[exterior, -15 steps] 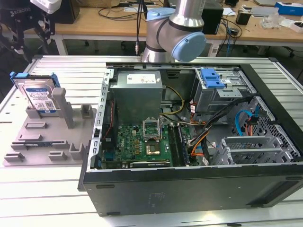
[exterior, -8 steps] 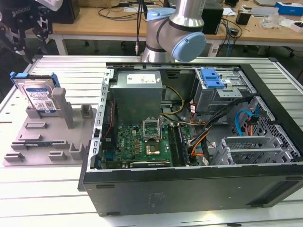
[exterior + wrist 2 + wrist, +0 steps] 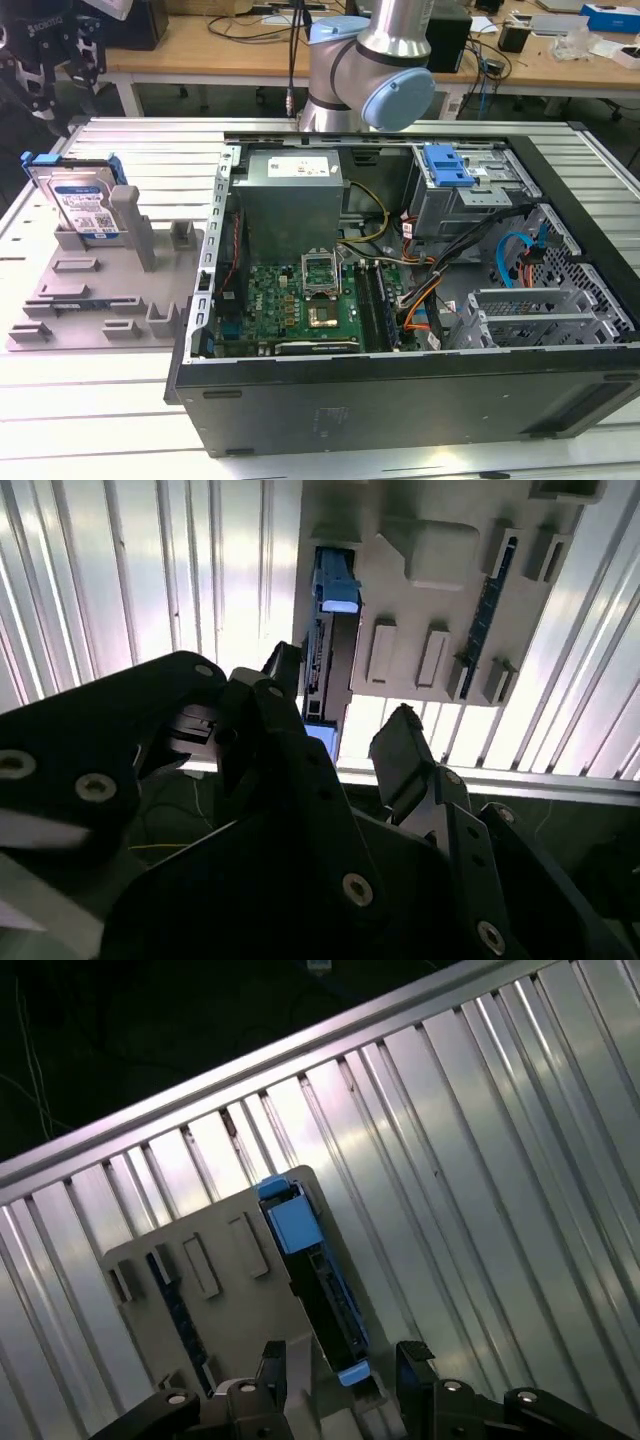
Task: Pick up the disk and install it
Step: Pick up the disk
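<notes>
The disk (image 3: 83,198) stands on edge in a grey fixture plate (image 3: 95,300) at the exterior view's left; it is silver-grey with a white-and-blue label and a blue frame. My black gripper (image 3: 52,72) hangs above and behind it, clear of it. In both wrist views I look down on the disk's thin edge (image 3: 326,645) (image 3: 318,1282), blue at each end. The gripper (image 3: 340,715) (image 3: 343,1360) is open, with its two fingers (image 3: 400,742) (image 3: 414,1353) either side of the disk's near end and nothing held.
An open computer case (image 3: 400,385) fills the middle and right, with a motherboard (image 3: 300,305), cables and a blue-fronted drive bay (image 3: 447,165). A grey post (image 3: 125,215) stands by the disk. A thin dark-blue strip (image 3: 487,610) lies in the fixture. The table is ribbed aluminium (image 3: 150,150).
</notes>
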You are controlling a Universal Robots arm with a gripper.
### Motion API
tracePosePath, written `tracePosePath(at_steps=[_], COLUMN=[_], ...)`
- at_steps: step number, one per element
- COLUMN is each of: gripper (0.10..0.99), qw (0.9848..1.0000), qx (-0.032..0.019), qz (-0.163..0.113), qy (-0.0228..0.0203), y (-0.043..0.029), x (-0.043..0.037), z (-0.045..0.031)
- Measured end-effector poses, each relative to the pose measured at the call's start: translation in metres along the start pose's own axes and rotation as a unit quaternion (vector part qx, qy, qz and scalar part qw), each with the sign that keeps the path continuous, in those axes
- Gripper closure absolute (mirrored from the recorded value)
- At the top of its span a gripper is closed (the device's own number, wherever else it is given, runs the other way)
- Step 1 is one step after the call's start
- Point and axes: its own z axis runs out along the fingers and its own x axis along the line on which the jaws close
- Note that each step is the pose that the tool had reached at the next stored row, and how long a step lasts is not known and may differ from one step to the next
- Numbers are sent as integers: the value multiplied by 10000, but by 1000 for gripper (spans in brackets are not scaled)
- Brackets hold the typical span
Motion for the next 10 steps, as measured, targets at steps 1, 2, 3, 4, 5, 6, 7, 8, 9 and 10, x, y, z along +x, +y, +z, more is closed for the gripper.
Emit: tracePosePath(at_steps=[1,2,3,4,5,6,7,8,9,10], gripper=[525,525,525,525,525,525,525,525,525,525], qw=[10000,9998,9997,9994,9991,9988,9983,9978,9969,9960], qx=[1,2,5,11,16,20,25,29,37,44], qz=[-82,-197,-260,-353,-421,-499,-587,-666,-781,-897], qy=[2,5,6,7,6,7,8,9,9,10], y=[0,0,0,0,0,0,0,0,0,0], x=[0,0,0,0,0,0,0,0,0,0], z=[3,7,10,12,16,18,20,23,26,30])
